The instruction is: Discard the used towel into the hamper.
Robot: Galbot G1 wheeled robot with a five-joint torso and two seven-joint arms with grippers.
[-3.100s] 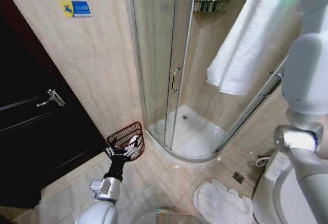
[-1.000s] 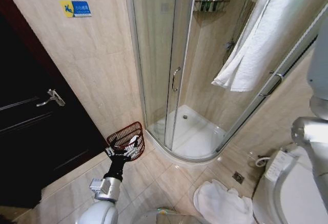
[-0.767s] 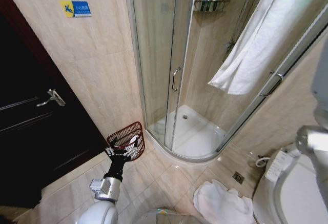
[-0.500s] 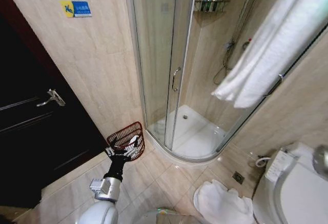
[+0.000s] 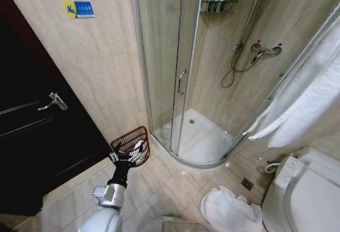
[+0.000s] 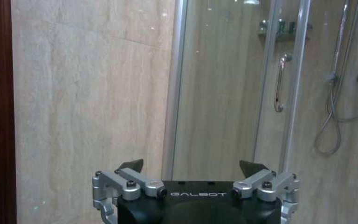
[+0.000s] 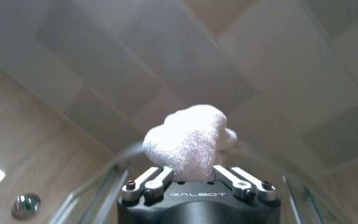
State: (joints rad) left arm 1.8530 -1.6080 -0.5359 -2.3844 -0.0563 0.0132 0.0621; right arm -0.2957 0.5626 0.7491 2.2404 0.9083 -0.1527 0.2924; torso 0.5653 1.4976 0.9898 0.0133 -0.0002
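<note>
The left pincer [image 5: 127, 159] hangs low with fingers spread, just before the hamper [image 5: 131, 143] on the floor by the shower wall. The right pincer [image 7: 195, 179] is clenched on the towel [image 5: 308, 104], which drapes at the right, well apart from the hamper.

"GALBOT" reads in pale letters on the black body of the left gripper [image 6: 197, 169], just beneath its fingers, and the same word stands on the black body of the right gripper [image 7: 192, 176]. A blue and yellow wall sign [image 5: 78, 9] sits on the beige tiles beside the dark door (its small white characters are too fine to read). Nothing else is legible.
</note>
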